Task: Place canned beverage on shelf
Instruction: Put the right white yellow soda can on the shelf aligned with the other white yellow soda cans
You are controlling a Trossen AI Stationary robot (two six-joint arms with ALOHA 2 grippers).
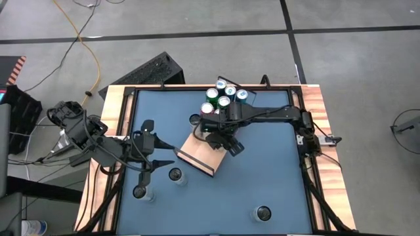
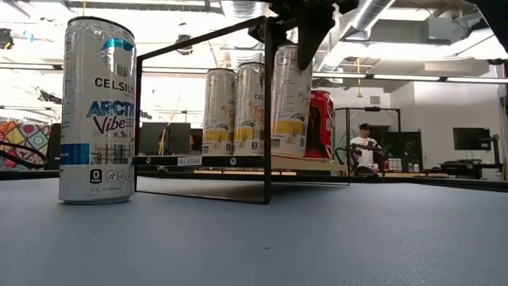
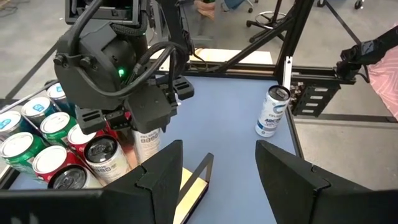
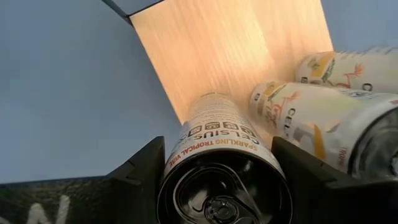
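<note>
A white Celsius can [image 4: 217, 134] stands upright on the light-wood shelf [image 4: 230, 50], and my right gripper [image 4: 217, 146] is opening around it from above. In the low view this can [image 2: 291, 99] stands under the right gripper [image 2: 305, 24], its base level with the two white cans [image 2: 234, 110] and the red can [image 2: 321, 123] on the shelf [image 2: 305, 164]. From overhead the right gripper [image 1: 220, 136] covers the shelf's [image 1: 197, 152] far part. My left gripper [image 1: 159, 154] waits open and empty to the shelf's left, its wrist view facing that can [image 3: 148, 140].
A tight group of green, red and white cans [image 1: 223, 95] stands at the table's back. Loose cans stand at the front left [image 1: 175, 175] [image 1: 140, 192] and the front right [image 1: 263, 214]. An Arctic Vibe can [image 2: 97, 111] is close to the low camera. A wooden rim [image 1: 108, 151] borders the blue tabletop.
</note>
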